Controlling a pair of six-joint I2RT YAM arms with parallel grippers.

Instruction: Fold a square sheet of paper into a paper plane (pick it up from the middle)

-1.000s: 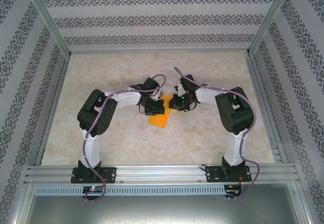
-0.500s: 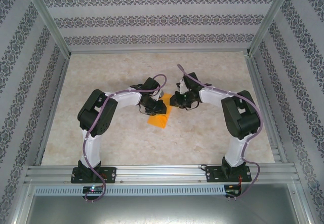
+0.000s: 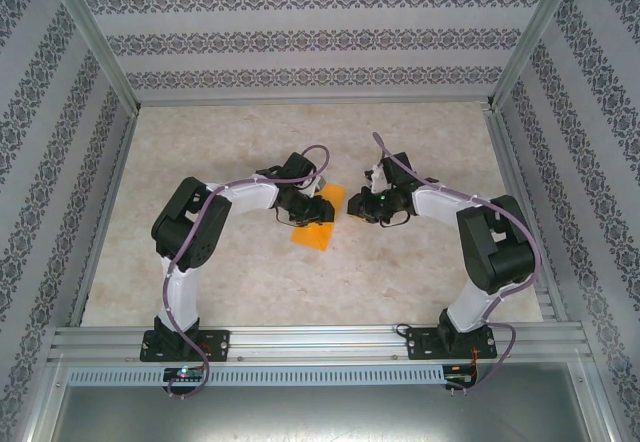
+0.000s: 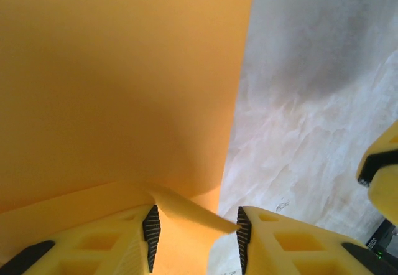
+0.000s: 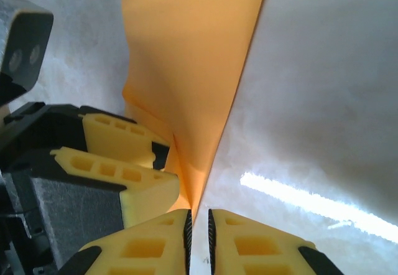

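From high behind, we look down over the whole worktop [image 3: 250,282]. Each wrist view sits close behind its own jaws, facing down; all three share the orange paper [image 3: 312,235].

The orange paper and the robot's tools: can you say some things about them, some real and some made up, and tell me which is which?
1. The orange paper lies near the middle of the table, between the two arms. True.
2. The right tool is spread wide open. False: it is almost shut, with just a thin gap.
3. A curled bit of the paper sits inside the left tool. True.
4. The table is bright green. False: it is pale and marbled.
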